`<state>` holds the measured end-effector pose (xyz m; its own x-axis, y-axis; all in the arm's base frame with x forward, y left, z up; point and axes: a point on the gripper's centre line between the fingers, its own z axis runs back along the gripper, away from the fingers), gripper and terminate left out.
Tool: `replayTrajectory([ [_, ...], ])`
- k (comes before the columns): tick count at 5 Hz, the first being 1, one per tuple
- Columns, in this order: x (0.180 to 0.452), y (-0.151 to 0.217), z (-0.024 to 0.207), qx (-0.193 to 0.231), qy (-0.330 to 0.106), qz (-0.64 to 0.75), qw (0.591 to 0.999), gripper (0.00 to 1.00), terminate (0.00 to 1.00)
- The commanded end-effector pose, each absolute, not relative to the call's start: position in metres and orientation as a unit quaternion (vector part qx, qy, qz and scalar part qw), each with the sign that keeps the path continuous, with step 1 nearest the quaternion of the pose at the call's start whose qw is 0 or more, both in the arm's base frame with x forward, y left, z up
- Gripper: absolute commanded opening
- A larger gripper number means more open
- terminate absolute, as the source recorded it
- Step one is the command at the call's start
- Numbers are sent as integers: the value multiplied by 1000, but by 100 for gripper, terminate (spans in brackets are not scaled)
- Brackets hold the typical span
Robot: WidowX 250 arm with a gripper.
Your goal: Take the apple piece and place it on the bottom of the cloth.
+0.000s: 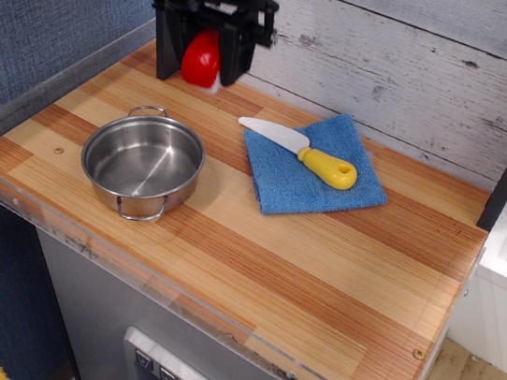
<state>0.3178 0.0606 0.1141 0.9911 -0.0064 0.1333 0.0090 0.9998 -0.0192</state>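
— Where is the apple piece?

— Between my fingers. My gripper point(202, 58) is clamped on the apple piece point(201, 58), with a black finger point(169, 46) on each side of it, and I hold it in the air above the far left part of the wooden table point(320, 256).

— And the cloth?

— The cloth point(314, 165) lies flat on the table, below me and off to my right, well apart. A toy knife point(301, 151) rests across it. The steel pot point(142, 163) stands below me, nearer the front edge.
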Motion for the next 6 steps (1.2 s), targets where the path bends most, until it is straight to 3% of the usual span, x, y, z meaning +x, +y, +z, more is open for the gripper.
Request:
replayTrajectory([
  [1, 297, 9, 121, -23, -81, -115, 990, 0, 0],
  [4, 285, -66, 74, -48, -39, -244, 968, 0, 0],
  [6, 281, -80, 39, -33, -13, -279, 960, 0, 0],
])
